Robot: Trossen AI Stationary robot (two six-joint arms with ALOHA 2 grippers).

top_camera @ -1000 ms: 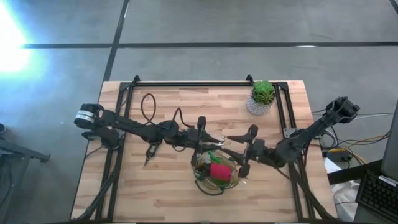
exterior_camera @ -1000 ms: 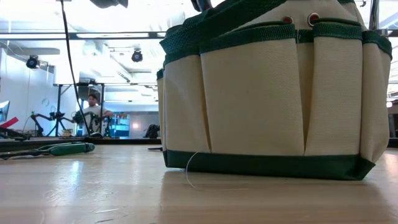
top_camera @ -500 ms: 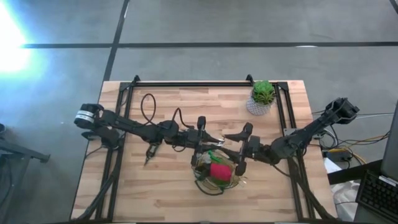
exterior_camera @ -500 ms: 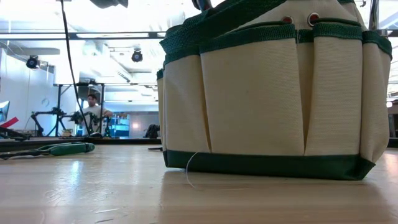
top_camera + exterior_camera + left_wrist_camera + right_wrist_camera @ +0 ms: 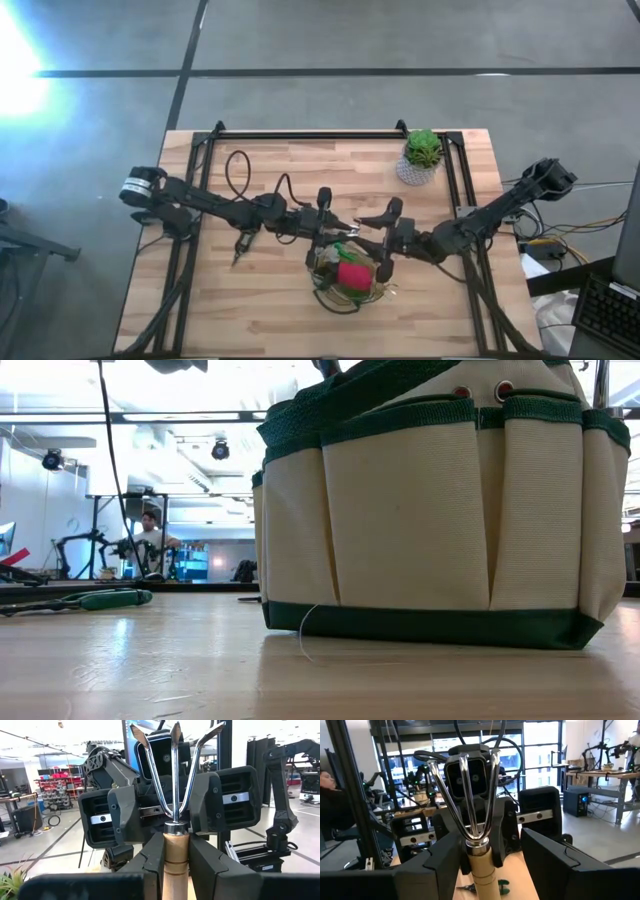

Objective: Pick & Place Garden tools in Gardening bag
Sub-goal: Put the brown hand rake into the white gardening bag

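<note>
Task stage: I'm mid-job, with the fork [image 5: 176,852] up in the air and not yet in the bag [image 5: 420,510].
Bag: it stands near the middle of the bench's [image 5: 260,310] near edge, with both arms meeting just behind its mouth.
Done so far: a red glove [image 5: 352,275] and some green items already lie inside the bag.
Left to do: the fork has to go in, and a green-handled tool [image 5: 105,598] lies out on the bench. I judge a few items remain.
Left tool [image 5: 325,215]: its fingers are clamped on the fork's wooden handle. The fork is upright with its prongs on top.
Right tool [image 5: 385,225]: its fingers are spread to either side of the same handle. As far as I can see, they are not gripping it.
Changed in the last second: the right arm has slid in toward the left one, so the fork now sits between its fingers. The left arm, the bag and the bench items have not moved.
Not involved: the potted plant [image 5: 422,150] stands near the far right corner.
</note>
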